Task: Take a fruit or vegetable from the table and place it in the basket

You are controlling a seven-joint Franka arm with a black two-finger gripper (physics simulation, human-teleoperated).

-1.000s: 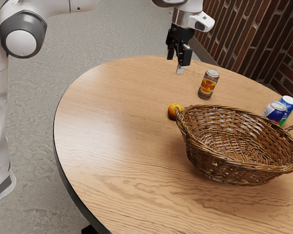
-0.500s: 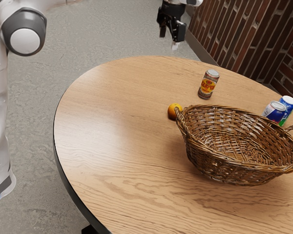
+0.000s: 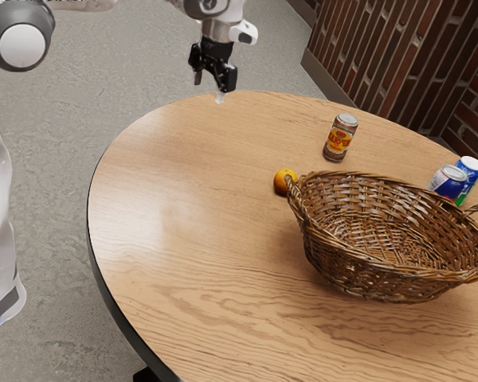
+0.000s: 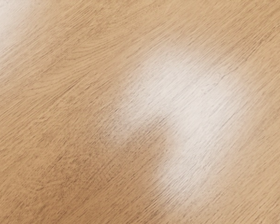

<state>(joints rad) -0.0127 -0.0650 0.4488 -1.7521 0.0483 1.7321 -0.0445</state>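
Brick wall (image 3: 382, 76) is rising beyond the basket (image 3: 354, 278), and the round table (image 3: 175, 255) is spreading out beneath it. From the exterior view's left, the arm (image 3: 24, 46) is drawing back, carrying the gripper (image 3: 209, 90) farther from the basket than a second ago, past the basket's handled end. Its fingers are standing clearly apart, holding nothing. Basket and cans are keeping their places: the brown can (image 3: 339, 142) is standing behind the basket, the two blue cans (image 3: 448, 183) (image 3: 468, 169) near its far rim. Smallest, the orange fruit (image 3: 284, 182) is sitting unmoved just beside the basket's nearer handle; whether they are touching, one cannot tell. So the pick is still waiting, and the hand is probably needing to swing back toward that handle before lowering, taking care not to catch the wicker.
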